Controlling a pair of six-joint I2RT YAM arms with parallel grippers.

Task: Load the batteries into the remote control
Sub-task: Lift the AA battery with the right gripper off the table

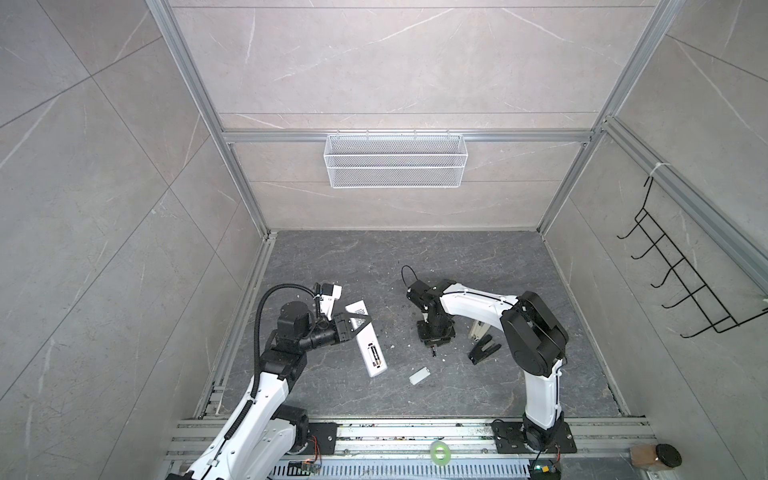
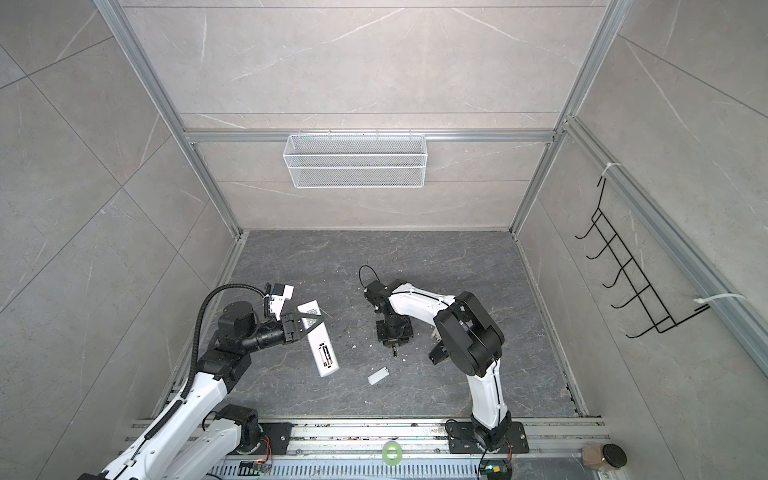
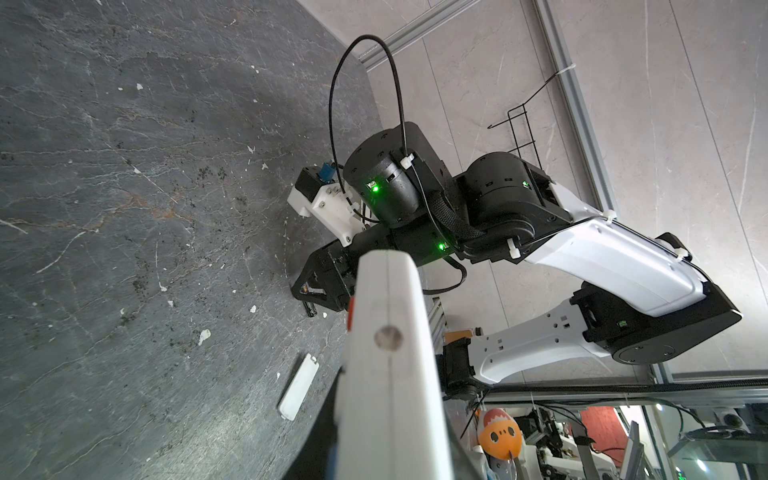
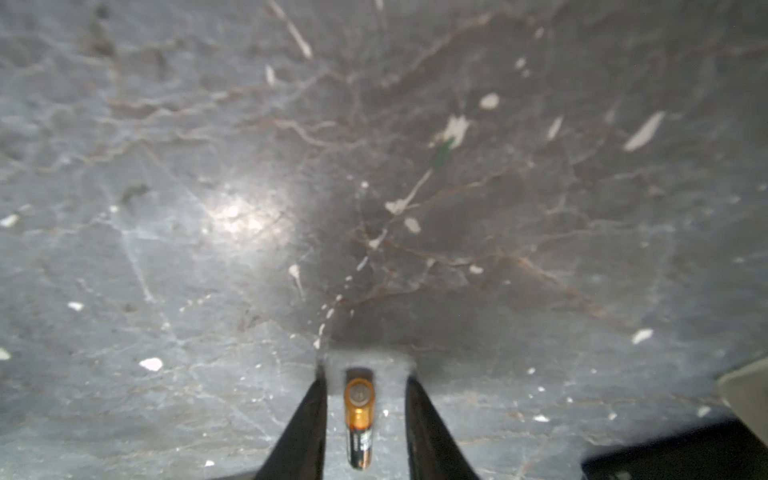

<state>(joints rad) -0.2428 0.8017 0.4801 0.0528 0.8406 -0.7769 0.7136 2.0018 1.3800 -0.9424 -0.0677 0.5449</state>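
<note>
Remote control: was recorded lower left of centre in both top views, clamped tight in the left gripper. Battery: was seen lying on the table, lower centre, between the narrowly parted jaws of the right gripper, untouched.

Your right wrist view is blurred throughout: the counter is soft, and the label on the battery cannot be read. The fingers of the right gripper run out of the picture, and so does a pale shape at its edge that you cannot name. In both top views that gripper sits under its own wrist, with its fingers hidden. The open bay of the remote control is too small there to count what lies inside. In the left wrist view the remote control fills the foreground, is cut by the picture's edge and hides part of the left gripper.
</note>
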